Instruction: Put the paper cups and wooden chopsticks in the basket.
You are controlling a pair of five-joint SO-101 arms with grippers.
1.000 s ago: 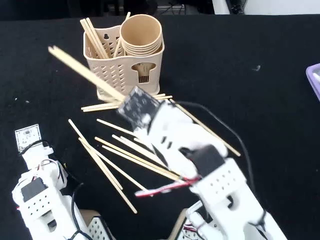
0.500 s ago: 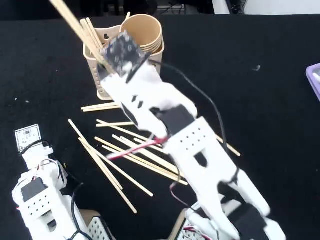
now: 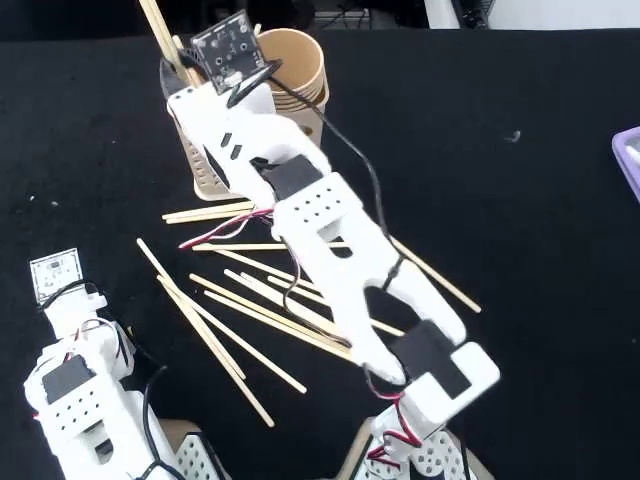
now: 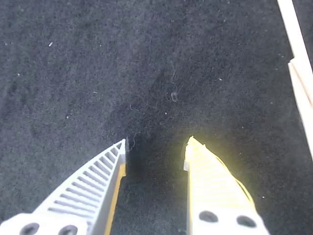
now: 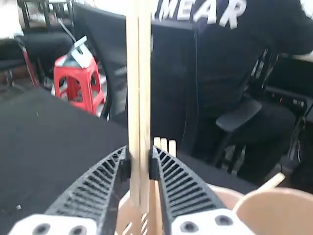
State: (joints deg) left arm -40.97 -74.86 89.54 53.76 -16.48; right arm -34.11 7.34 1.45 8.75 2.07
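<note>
Right gripper (image 5: 139, 155) pinches what looks like two upright wooden chopsticks (image 5: 138, 73) above the basket (image 3: 198, 178) holding stacked paper cups (image 3: 295, 55), loose chopsticks (image 3: 250, 310) scattered on the black table (image 3: 520, 250) nearby, left gripper (image 4: 155, 147) spread apart.

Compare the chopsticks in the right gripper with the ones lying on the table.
The held chopsticks are a pair clamped side by side in the right gripper; the loose chopsticks are many and scattered. The held pair stands nearly upright over the basket; the loose ones lie flat on the black table, crossing at angles. Both are plain pale wooden sticks.
</note>
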